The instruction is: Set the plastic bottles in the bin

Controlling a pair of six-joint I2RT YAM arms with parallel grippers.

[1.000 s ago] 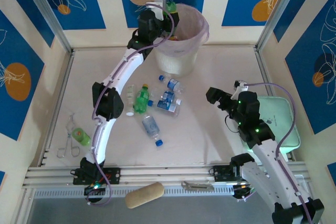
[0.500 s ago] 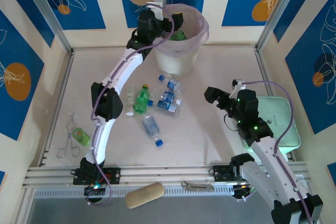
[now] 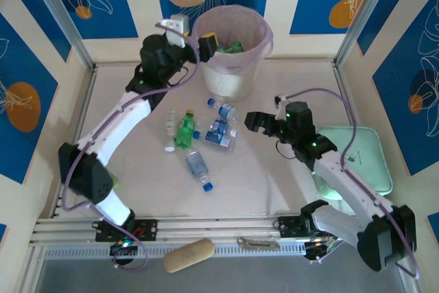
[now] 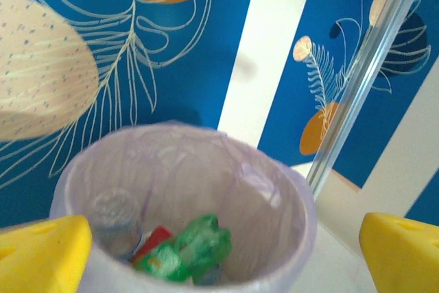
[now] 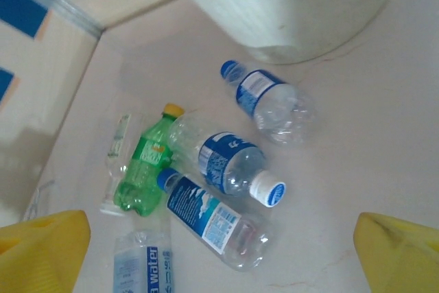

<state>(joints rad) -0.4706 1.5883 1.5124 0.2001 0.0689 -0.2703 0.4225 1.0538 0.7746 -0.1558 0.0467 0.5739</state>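
- The left gripper (image 3: 207, 44) hangs at the near-left rim of the bin (image 3: 265, 38), spread wide and holding nothing. If it pulls back low, it could snag the pink liner (image 4: 206, 169) and drag or tip the bin.
- The loose bottles lie on the bench (image 3: 288, 87) just in front of the bin. A green bottle (image 5: 140, 169) is pressed against several clear blue-labelled bottles (image 5: 230, 166). Packed like this, a grab at one will likely shove its neighbours, and round bodies roll.
- A thin clear item (image 5: 116, 149) left of the green bottle is too faint to say whether it is a bottle at all. Mistaking it would waste a pick.
- Inside the bin a crumpled green bottle (image 4: 195, 248) sits on top of others. A drop from high up may bounce off the pile.
- The right gripper (image 3: 255, 121) hovers just right of the cluster, fingers apart and empty. An off-centre pinch may make a thin-walled bottle buckle or squirt out.
- If both arms reach for the same heap, they may collide.
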